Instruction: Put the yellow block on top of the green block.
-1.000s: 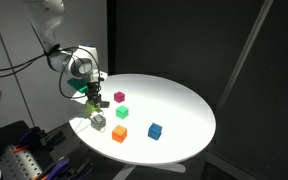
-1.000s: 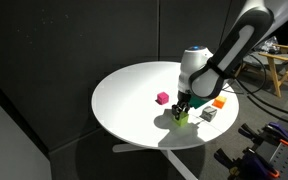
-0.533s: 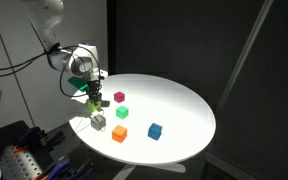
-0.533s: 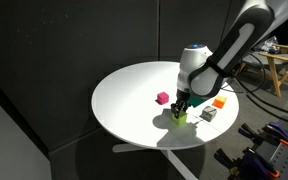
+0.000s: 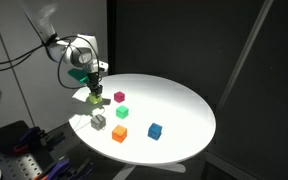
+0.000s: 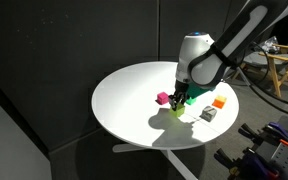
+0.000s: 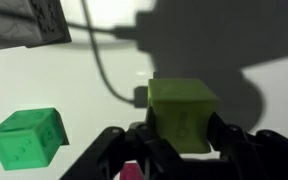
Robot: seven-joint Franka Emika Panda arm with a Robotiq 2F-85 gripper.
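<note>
The yellow block (image 7: 184, 115) fills the centre of the wrist view, pinched between the two dark fingers of my gripper (image 7: 181, 132). In both exterior views the gripper (image 5: 92, 93) (image 6: 181, 98) hangs a little above the white table with the block (image 5: 93, 98) in it, and a shadow lies beneath. The green block (image 5: 121, 112) rests on the table to the right of the gripper, apart from it. It also shows at the wrist view's lower left as the green block (image 7: 26, 140).
On the round white table (image 5: 179, 100) stand a magenta cube (image 5: 119, 97), a grey cube (image 5: 98, 122), an orange cube (image 5: 119, 133) and a blue cube (image 5: 155, 131). The table edge runs close to the gripper's left. A dark wall stands beyond the table.
The jaws have shut on the yellow block and the gripper has risen, lifting the block off the table. The other cubes have not moved.
</note>
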